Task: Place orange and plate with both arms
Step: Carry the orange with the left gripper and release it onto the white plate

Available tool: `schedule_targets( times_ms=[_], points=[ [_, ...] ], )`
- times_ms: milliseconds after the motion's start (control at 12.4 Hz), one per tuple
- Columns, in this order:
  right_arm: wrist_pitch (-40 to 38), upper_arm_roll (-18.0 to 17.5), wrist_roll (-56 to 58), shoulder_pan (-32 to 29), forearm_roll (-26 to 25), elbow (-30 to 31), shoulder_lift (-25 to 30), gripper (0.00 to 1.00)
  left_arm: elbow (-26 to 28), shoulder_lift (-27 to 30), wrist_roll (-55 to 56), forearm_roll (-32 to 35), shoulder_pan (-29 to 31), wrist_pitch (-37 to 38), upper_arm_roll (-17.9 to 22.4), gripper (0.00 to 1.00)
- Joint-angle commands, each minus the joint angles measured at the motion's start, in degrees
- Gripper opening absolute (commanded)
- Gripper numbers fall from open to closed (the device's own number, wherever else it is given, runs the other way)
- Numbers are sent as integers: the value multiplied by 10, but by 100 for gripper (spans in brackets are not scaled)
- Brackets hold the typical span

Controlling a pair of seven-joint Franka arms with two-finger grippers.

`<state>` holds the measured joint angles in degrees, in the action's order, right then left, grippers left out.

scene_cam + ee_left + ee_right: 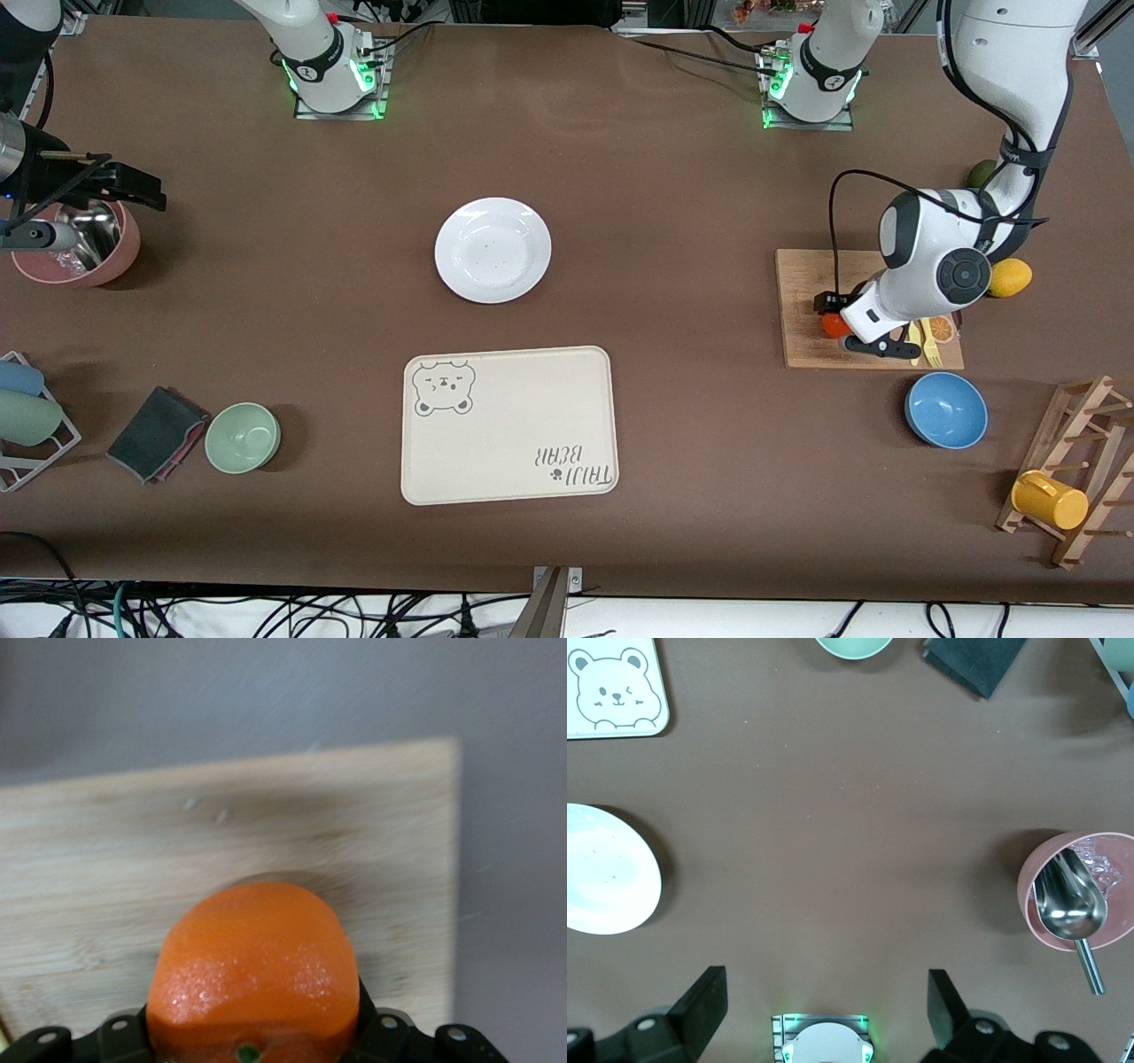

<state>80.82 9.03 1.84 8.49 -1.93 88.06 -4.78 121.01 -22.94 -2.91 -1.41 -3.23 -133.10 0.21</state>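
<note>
I read "TAILI BEAR" printed upside down on the cream tray, at the opposite corner from a bear drawing.

Orange: small, round, red-orange, dimpled glossy skin; on wooden board toward left arm's end of table, near board edge facing plate; pinched between left gripper's fingers. Plate: round, plain white, shallow, wide rim, flat on brown table, mid-table, just farther from front camera than cream tray, well apart from orange.
</note>
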Motion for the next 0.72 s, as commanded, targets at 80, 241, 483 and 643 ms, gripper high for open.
schedule_targets(
  times_ms=[80,241,483,643],
  points=[
    [-1,-2,-7,1,4,-8,1,100,-77,13,258,18,-99,93,-45,10],
    [-5,-2,-7,1,4,-8,1,100,-124,0,399,10,-173,105,-57,10],
    [-4,-2,-7,2,4,-8,1,100,-215,-49,556,-32,-284,105,-57,10],
    [-5,-2,-7,1,4,-8,1,100,-307,-111,650,-55,-352,104,-57,10]
  ],
)
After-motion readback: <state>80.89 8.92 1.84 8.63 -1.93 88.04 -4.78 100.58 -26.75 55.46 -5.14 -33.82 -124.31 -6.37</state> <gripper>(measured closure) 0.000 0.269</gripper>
